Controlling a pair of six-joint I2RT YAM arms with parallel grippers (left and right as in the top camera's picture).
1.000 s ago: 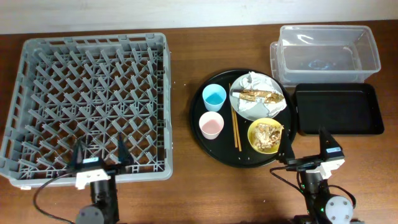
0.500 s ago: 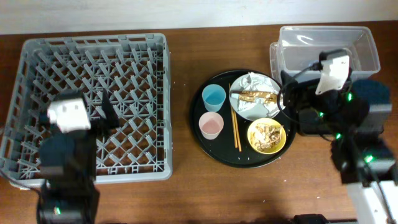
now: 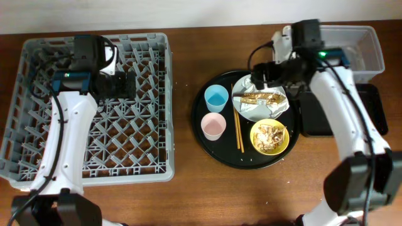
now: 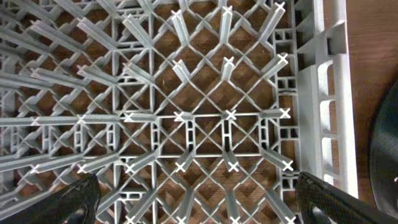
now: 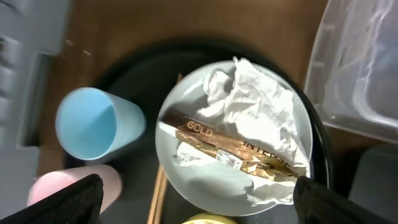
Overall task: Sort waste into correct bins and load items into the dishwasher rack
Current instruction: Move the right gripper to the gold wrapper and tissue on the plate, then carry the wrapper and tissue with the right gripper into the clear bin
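A: State of the right hand (image 5: 198, 194)?
B: Spread wide, holding nothing, hovering over the pale grey plate (image 5: 183, 109).

A: Directly under it?
B: A shiny gold-brown wrapper (image 5: 233, 152), lying slantwise across the plate. Touching the crumpled white napkins (image 5: 261, 109), partly on top of them.

A: Handling?
B: Probably feather-light, crinkly and slick. Likely to skid or spring out of a shallow pinch. Better taken across the narrow width near the middle than by a tip.

A: And the napkins?
B: Soft and squashable, nothing to break. Best pinched at the highest crumpled ridge, just past the wrapper from the fingers. Some risk of dragging the wrapper along.

A: Bins?
B: Clear plastic tub (image 5: 364, 68) just beyond the plate, off to one side of the hand. Shallow black tray (image 3: 379, 107) next to the tub, partly hidden under the arm from overhead. No telling from here the right bin for each piece.

A: Anything tippy close by?
B: Light-blue cup (image 5: 93, 127) and pink-white cup (image 5: 68, 186) on the hand's far side from the tub, with chopsticks (image 3: 237, 125) between cups and plate. Yellow bowl (image 3: 282, 146) with food scraps (image 3: 269, 135) back toward the wrist. All on the round black tray (image 3: 198, 129).

A: Left hand (image 4: 196, 190)?
B: Also wide open and empty, well apart from the waste, hanging over the pegs of the dishwasher rack (image 4: 323, 112) near one wall.
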